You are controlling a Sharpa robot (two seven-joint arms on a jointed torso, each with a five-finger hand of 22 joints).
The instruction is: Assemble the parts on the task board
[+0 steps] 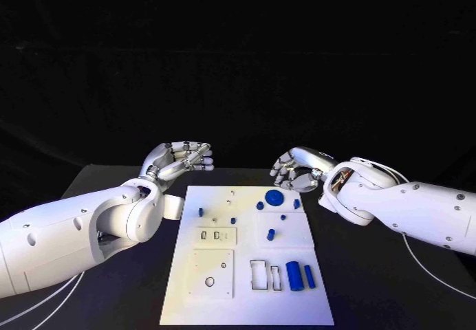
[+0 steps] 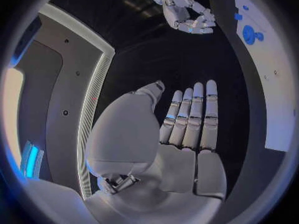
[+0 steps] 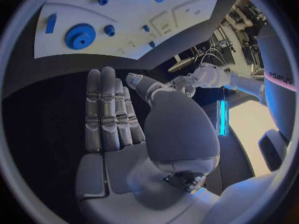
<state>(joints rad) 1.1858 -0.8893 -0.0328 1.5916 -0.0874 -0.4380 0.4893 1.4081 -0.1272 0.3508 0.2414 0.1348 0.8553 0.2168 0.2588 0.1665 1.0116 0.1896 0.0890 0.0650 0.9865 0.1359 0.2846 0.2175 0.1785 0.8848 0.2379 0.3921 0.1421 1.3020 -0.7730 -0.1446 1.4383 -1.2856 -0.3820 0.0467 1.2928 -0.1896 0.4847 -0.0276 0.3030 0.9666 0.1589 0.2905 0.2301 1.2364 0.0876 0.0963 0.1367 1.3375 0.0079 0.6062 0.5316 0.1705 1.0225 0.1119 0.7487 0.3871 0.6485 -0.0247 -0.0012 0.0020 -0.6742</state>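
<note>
task board (image 1: 248, 289) mid-table, blue parts (image 1: 296, 275) lying on it | left hand (image 1: 184, 159) past its far-left corner, empty, fingers apart | right hand (image 1: 300, 170) above far-right edge, near the gear (image 1: 273, 199), empty, fingers loosely curled

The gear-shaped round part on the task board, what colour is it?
Blue. The gear shows best in the right wrist view, lying on the white task board.

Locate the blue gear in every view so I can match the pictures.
Head view: blue gear near the task board's far edge, by the right hand.
Left wrist view: blue gear on the board.
Right wrist view: blue gear beyond the fingers.
Shared landmark: the white board.
</note>
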